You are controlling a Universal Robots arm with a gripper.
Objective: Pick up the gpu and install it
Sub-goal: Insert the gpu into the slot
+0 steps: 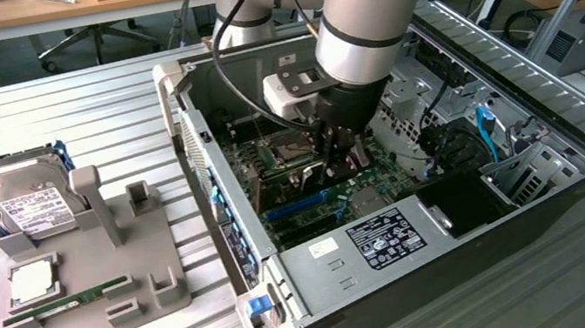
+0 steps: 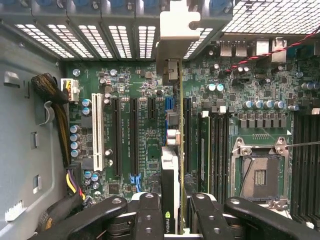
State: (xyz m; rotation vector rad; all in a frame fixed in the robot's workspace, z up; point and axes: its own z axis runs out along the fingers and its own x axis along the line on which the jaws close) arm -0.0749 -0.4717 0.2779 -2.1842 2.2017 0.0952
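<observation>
The gpu [image 2: 171,165] stands on edge between my fingers [image 2: 150,215], a thin card with a brownish board side and a logo near my grip. Its grey metal end bracket [image 2: 175,35] reaches the slotted rear wall of the case. My gripper [image 2: 176,220] is shut on the gpu over the green motherboard [image 2: 140,90], in line with the long black slots. In the exterior view my gripper [image 1: 339,159] is deep inside the open computer case [image 1: 397,227], with the gpu [image 1: 313,180] under it. Whether the card's edge sits in a slot I cannot tell.
An open CPU socket [image 2: 260,175] and RAM slots lie beside the card, a white slot [image 2: 97,132] and cable bundle [image 2: 55,100] on its other side. On the exterior view's left a grey fixture [image 1: 93,310] holds a hard drive [image 1: 23,202], a CPU [image 1: 32,283] and a RAM stick [image 1: 68,303].
</observation>
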